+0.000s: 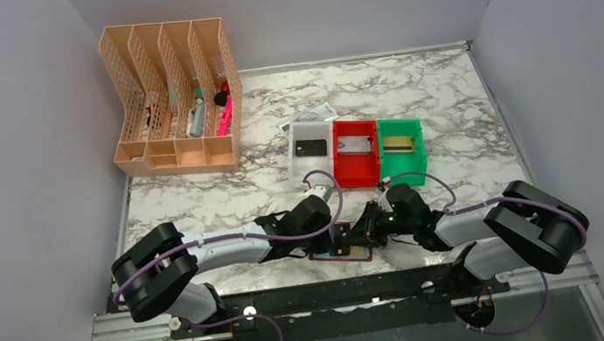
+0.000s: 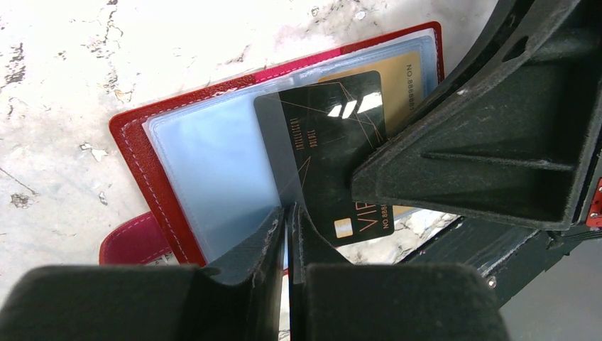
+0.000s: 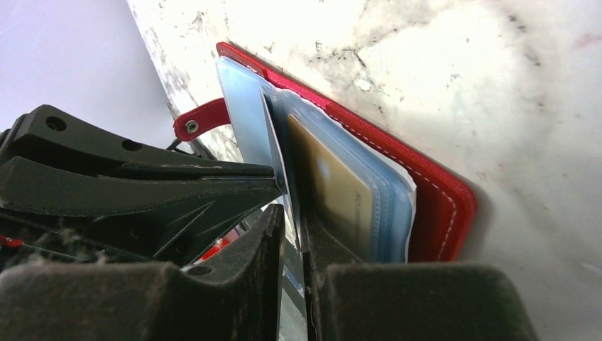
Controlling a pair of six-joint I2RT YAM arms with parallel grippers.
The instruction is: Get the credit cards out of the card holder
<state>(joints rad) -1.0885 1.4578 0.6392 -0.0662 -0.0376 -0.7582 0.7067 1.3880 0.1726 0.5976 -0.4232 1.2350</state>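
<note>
The card holder lies open on the marble near the front edge, a red wallet with bluish clear sleeves. A black card marked VIP sticks halfway out of one sleeve. Behind it, a gold card sits inside another sleeve. My left gripper is shut on the lower edge of the sleeve that holds the black card. My right gripper stands slightly open around the black card's edge, with a thin gap on one side. In the top view both grippers meet over the card holder.
A white bin, a red bin and a green bin stand side by side mid-table, each with a card inside. A peach file rack with pens stands at the back left. The holder's tab points toward the wall.
</note>
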